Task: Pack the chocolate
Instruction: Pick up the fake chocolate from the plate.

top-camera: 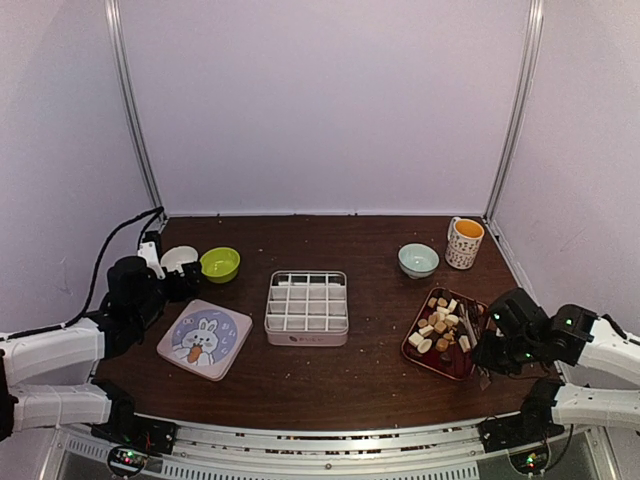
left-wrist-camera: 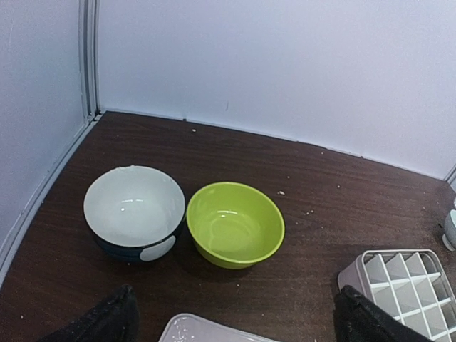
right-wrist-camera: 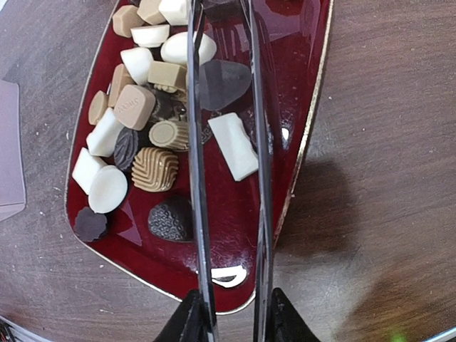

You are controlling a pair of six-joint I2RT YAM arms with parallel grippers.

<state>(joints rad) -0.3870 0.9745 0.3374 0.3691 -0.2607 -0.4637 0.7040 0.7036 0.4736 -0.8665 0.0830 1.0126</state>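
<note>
Right pincer [right-wrist-camera: 231, 322] apparently clamps tongs [right-wrist-camera: 194, 178] above chocolate [right-wrist-camera: 154, 168].

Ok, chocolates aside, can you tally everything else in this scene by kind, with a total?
Bowls: 3 (white bowl, green bowl, pale blue bowl)
Mug: 1
Divided box: 1
Rabbit-print lid: 1
Red tray: 1
Tongs, held in the right gripper: 1
Total: 8
</note>
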